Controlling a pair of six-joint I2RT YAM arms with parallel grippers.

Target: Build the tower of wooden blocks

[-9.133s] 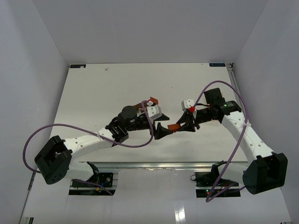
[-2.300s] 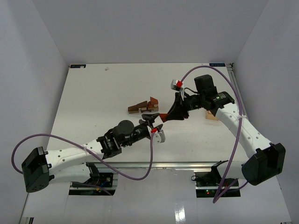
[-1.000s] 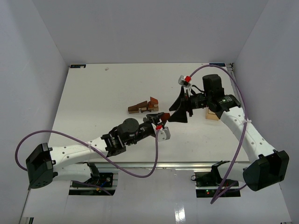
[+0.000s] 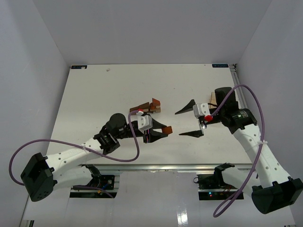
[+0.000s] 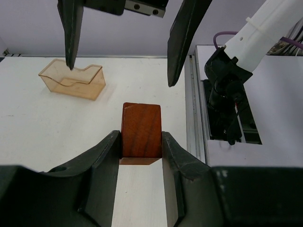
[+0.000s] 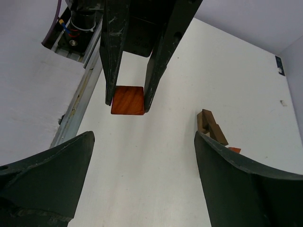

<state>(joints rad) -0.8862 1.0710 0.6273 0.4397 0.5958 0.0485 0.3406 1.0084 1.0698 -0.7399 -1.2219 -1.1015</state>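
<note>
My left gripper (image 4: 162, 131) is shut on a reddish-brown wooden block (image 4: 167, 129), held well above the table. In the left wrist view the block (image 5: 141, 130) sits squeezed between both fingers (image 5: 102, 156). My right gripper (image 4: 188, 122) stands wide open a short way to the right, facing the block, with nothing between its fingers. From the right wrist, the held block (image 6: 128, 100) shows ahead of my open right gripper (image 6: 143, 137). The low cluster of brown blocks (image 4: 144, 108) lies behind the left gripper and appears again as the cluster (image 6: 211, 126).
A clear amber container (image 5: 73, 80) sits on the table beyond the right gripper; the top view shows it as a tan shape (image 4: 218, 96) behind the right arm. The table's metal front rail (image 4: 156, 166) runs close below both grippers.
The right gripper has drawn back to the right, away from the left gripper, and now faces it. The left gripper has turned and shifted slightly, still holding the block.
</note>
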